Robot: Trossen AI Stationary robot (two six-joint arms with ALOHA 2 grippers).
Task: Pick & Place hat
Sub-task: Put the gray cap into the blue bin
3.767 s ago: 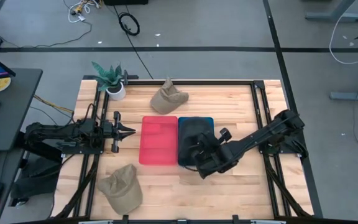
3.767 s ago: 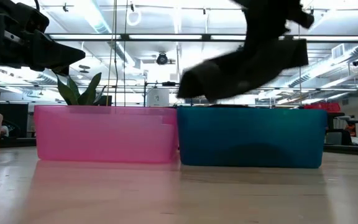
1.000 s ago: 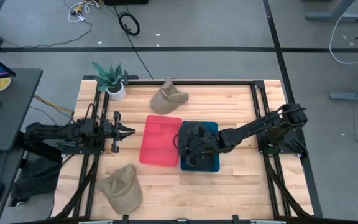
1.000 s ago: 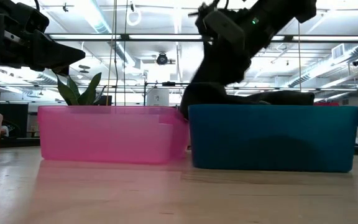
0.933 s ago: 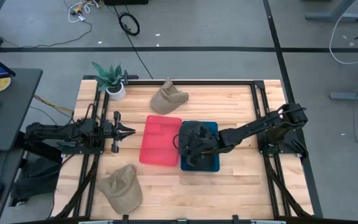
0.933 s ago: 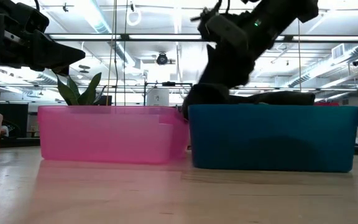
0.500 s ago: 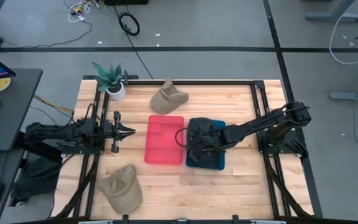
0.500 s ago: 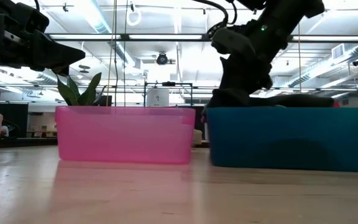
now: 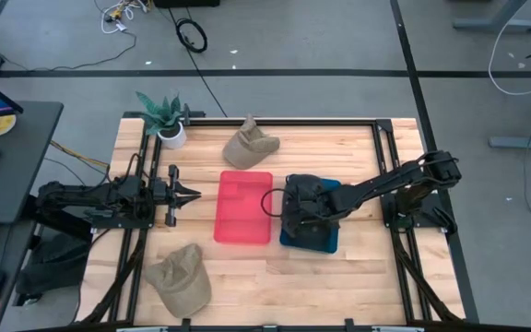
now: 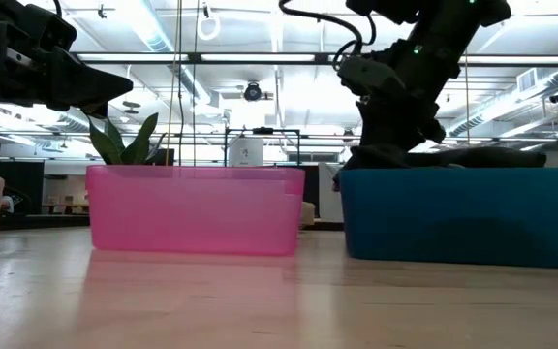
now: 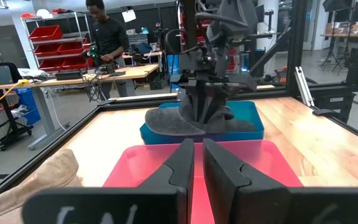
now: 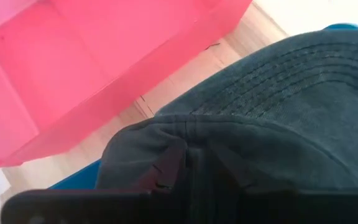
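Note:
A dark grey hat point(image 12: 278, 93) lies in the blue bin point(image 9: 328, 243), its brim point(image 11: 173, 121) reaching over the bin's left rim. My right gripper point(image 9: 293, 214) is down in that bin, shut on the hat. An open pink bin point(image 9: 242, 207) stands to the left of the blue one, with a gap between them. My left gripper point(image 9: 190, 194) hovers slightly open to the left of the pink bin and touches nothing. Two tan hats rest on the table, one by the far edge point(image 9: 250, 145) and one near the left front corner point(image 9: 181, 277). My right gripper pinches a raised fold of the dark hat's cloth point(image 12: 185, 134) between its two fingers point(image 12: 166, 171), beside the stitched brim. It comes from above, slanting in from the table's right. The hat sits in the blue bin, slack and rumpled around the hold.
A potted plant point(image 9: 164, 115) stands at the table's far left corner. Black frame rails point(image 9: 390, 166) run along the table's sides. Bare wood lies in front of both bins point(image 9: 275, 277). A person stands at a bench in the room beyond point(image 11: 107, 37).
My right gripper has moved down into the blue bin, onto the dark hat. The blue bin slid right and turned a little, which opened a gap to the pink bin. The pink bin also shifted slightly right.

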